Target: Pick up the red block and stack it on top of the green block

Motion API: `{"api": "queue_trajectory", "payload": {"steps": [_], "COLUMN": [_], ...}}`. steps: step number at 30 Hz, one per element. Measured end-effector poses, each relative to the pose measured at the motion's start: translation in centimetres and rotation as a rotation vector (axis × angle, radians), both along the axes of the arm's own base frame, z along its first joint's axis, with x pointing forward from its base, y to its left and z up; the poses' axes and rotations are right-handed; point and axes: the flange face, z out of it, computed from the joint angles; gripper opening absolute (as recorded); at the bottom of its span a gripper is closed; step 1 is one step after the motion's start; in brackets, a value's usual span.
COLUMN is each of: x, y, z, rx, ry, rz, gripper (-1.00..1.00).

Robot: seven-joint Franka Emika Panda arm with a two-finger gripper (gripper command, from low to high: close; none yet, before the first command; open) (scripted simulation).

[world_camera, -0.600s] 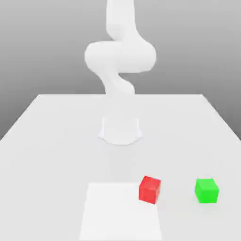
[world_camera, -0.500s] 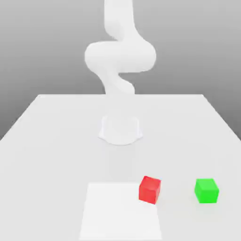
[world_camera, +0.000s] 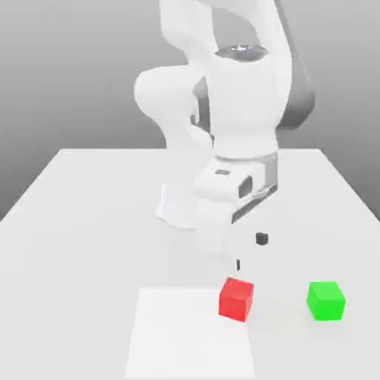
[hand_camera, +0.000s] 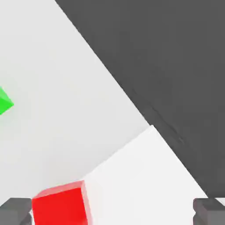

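Red block [world_camera: 237, 298], judged light, rigid and matte, is best taken by opposite flat sides with the spread claw [hand_camera: 113, 212].

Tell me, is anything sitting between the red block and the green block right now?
Nothing. In the exterior view the red block and the green block stand apart, with bare white table between them.

White table [world_camera: 89, 215], brighter white square patch [world_camera: 185, 338], plain grey backdrop [world_camera: 67, 67]
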Motion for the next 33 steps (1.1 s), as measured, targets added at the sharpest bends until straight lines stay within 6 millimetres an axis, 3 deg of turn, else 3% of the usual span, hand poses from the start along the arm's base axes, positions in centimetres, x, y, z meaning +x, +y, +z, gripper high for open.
{"api": "queue_trajectory", "payload": {"steps": [10, 11, 18, 28, 29, 30, 33], "x": [-1.0, -1.1, -1.1, -1.0, -0.6, -0.5, -1.9], "y": [0.0, -0.1, -0.1, -0.1, 0.6, 2.6, 11.6], "z": [-7.6, -8.2, -8.3, -2.1, -1.6, -1.2, 0.3], "rx": [-0.023, -0.023, -0.023, -0.023, -0.024, -0.025, -0.028], "ry": [0.026, 0.028, 0.030, 0.030, 0.030, 0.030, 0.027], "rz": [0.057, 0.056, 0.056, 0.049, 0.042, 0.065, 0.195], "gripper": [0.00, -1.00, -1.00, -1.00, -1.00, -1.00, -1.00]}}
